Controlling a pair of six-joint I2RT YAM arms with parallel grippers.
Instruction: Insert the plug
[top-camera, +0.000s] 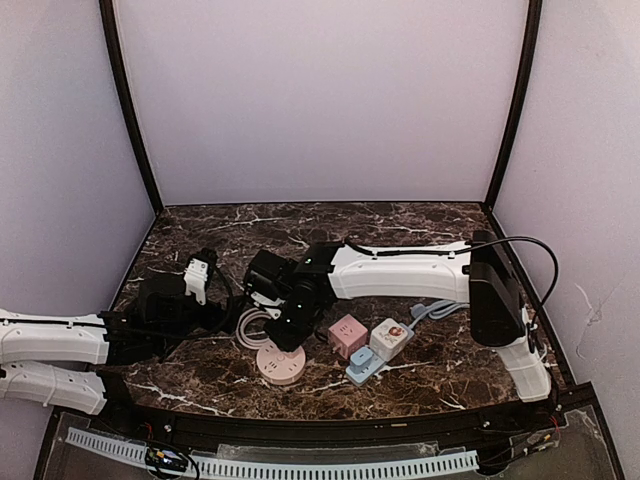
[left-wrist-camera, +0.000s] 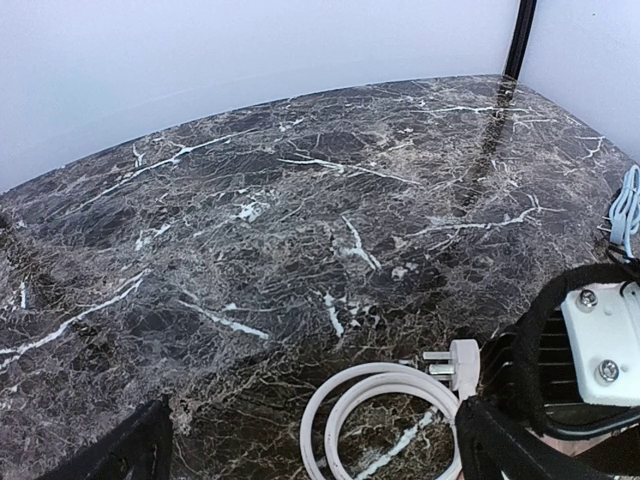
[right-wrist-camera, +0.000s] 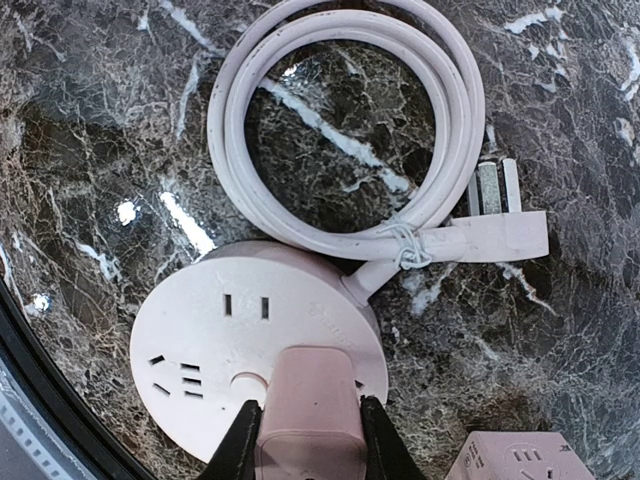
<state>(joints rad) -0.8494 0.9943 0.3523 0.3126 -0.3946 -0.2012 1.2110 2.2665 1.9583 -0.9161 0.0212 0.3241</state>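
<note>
Far left, low over the dark brown white-veined marble table: left gripper, black fingers spread wide. Grips nothing.

Just ahead of it and to its right: coiled white round cable, two loops, bound with a thin tie. Ends in a white three-pin plug, lying flat on the marble beside the coil. Runs from the side of a pale pink round disc-shaped power socket, touching the coil's near edge.

Directly above that disc: right gripper, extended from the right. Pinches a pale pink rectangular plug block between both fingers, closed snugly on its sides. Sits against the disc's top face near its rim, below the two-slot outlet; seated or only resting, cannot tell.

Just right of the disc: pink cube-shaped socket. Next to it: white cube-shaped socket with a small picture on top, on the far end of a light blue power strip. Farther right: pale blue-grey cable, partly hidden.
</note>
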